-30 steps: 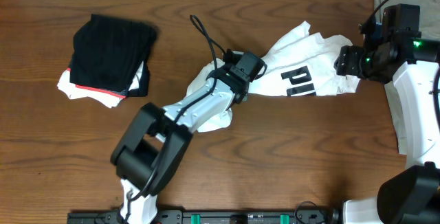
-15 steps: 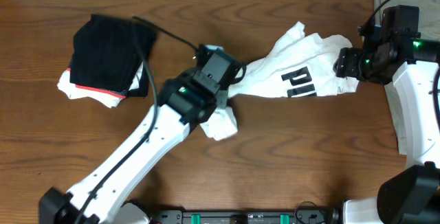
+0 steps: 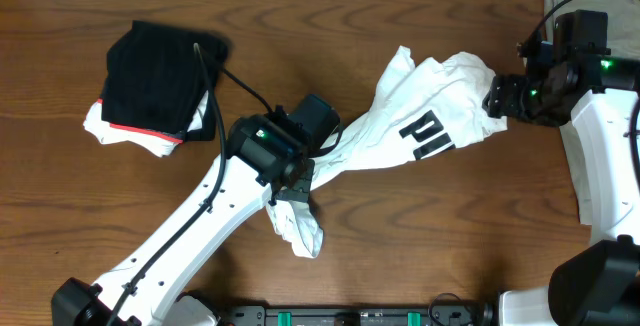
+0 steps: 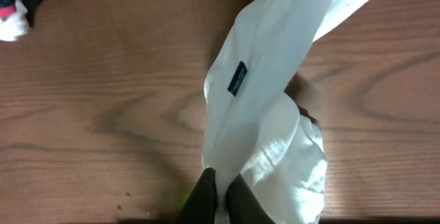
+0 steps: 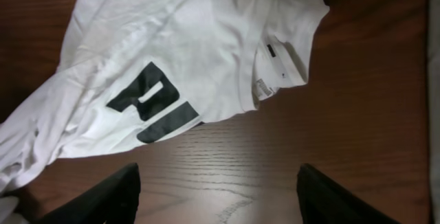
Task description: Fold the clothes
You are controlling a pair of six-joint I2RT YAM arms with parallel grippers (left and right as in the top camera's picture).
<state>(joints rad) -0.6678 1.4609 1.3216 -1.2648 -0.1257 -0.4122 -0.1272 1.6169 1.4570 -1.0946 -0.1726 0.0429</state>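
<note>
The step in hand looks to be spreading the white T-shirt [image 3: 440,91] flat before any fold, and it is best worked from the near end outward. That near end is roped and bunched at about 6 o'clock, held well above the tabletop [image 3: 450,236]. The pull there should run low and level toward 7 o'clock, drawing the twist out rather than lifting it. A high lift would likely let the loose lump below the grip drag and roll. Farther off, toward 2 o'clock, the collar [image 5: 282,62] end wants pinning or taking up, or the whole shirt may simply slide after the pull.

The left hand [image 4: 218,186] is pressed together on a gathered fold at the hem end. The cloth rises out of the pinch with the small black hem tag [image 4: 236,77] just beyond it. From there the shirt stretches diagonally toward 2 o'clock, its black lettering [image 5: 155,107] face up. The right hand [image 5: 216,196], near 3 o'clock, stands spread wide with nothing between its fingers, over bare wood just short of the collar. It seems clear of the cloth, though the overhead view is too coarse to be sure. The black folded garment [image 3: 160,71] lies well apart at 10 o'clock.
</note>
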